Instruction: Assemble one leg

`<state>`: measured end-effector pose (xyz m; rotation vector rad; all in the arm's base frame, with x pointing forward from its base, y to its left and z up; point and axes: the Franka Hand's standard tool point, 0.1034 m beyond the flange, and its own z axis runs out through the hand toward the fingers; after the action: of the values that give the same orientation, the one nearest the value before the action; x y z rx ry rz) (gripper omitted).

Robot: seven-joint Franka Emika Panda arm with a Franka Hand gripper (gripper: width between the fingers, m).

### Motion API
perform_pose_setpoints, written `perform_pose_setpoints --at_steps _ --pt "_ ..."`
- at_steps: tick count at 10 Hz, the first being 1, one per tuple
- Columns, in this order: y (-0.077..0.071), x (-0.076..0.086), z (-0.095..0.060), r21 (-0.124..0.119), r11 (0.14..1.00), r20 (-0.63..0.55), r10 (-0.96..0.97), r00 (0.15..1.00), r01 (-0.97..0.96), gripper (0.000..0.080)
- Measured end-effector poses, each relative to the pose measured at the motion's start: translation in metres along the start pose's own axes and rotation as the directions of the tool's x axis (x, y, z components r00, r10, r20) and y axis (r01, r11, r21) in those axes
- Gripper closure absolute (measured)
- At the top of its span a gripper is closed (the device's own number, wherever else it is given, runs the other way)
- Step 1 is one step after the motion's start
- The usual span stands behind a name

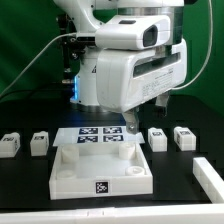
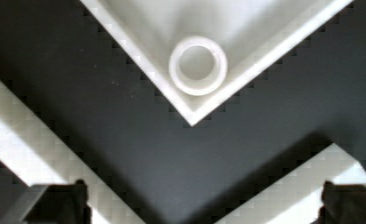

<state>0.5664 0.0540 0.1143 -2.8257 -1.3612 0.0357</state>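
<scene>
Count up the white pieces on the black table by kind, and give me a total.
Small white plastic block legs with tags: 4
Large white square tray: 1
Thin flat white marker board: 1
White piece cut off at the exterior view's right edge: 1
Total: 7

The square tray (image 1: 100, 172) lies on the table (image 1: 30, 195), with the marker board (image 1: 98, 135) just behind it. At the exterior view's left sit the far-left leg (image 1: 10, 145) and inner-left leg (image 1: 39, 142). At its right sit the inner-right leg (image 1: 157, 139) and far-right leg (image 1: 184, 137) (all roughly level with the board).
</scene>
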Motion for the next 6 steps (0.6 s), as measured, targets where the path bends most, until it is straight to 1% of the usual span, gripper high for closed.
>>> perform_pose_setpoints --at_steps 5,6 --pt "0.0000 -0.0001 0.0001 0.000 1.000 0.000 -0.009 1.000 0.009 0.0150" --pt "-0.0021 0.0002 0.0022 -0.006 1.000 -0.007 -0.030 1.000 0.030 0.0150"
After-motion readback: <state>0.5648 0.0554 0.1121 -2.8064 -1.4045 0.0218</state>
